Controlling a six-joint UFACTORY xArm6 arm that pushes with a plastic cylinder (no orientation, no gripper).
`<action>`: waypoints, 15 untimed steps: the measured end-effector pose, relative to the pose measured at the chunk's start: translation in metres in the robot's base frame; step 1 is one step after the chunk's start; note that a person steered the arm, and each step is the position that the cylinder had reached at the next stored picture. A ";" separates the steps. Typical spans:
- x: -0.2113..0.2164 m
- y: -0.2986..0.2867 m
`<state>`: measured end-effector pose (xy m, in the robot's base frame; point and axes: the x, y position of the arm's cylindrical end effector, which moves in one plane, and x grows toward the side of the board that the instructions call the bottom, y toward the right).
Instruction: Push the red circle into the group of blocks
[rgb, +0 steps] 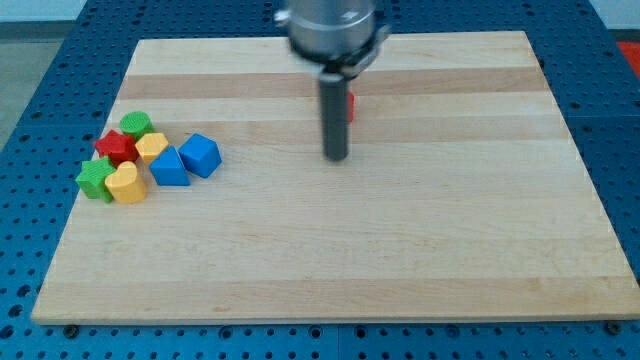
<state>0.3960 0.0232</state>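
Note:
The red circle (351, 105) is mostly hidden behind my rod, just above the board's middle; only its right edge shows. My tip (336, 157) rests on the board just below and slightly left of it. The group of blocks lies at the view's left: a green circle (136, 124), a red star (117, 147), a yellow hexagon (152, 147), a blue triangle (170, 166), a blue cube (201, 155), a green star (95, 179) and a yellow heart (127, 184). The group is far to the left of my tip.
The wooden board (400, 250) lies on a blue perforated table (610, 60). The arm's grey body (330, 30) hangs over the board's top edge.

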 end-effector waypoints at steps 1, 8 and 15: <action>-0.050 0.029; -0.002 -0.080; -0.028 -0.103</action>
<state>0.3676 -0.0797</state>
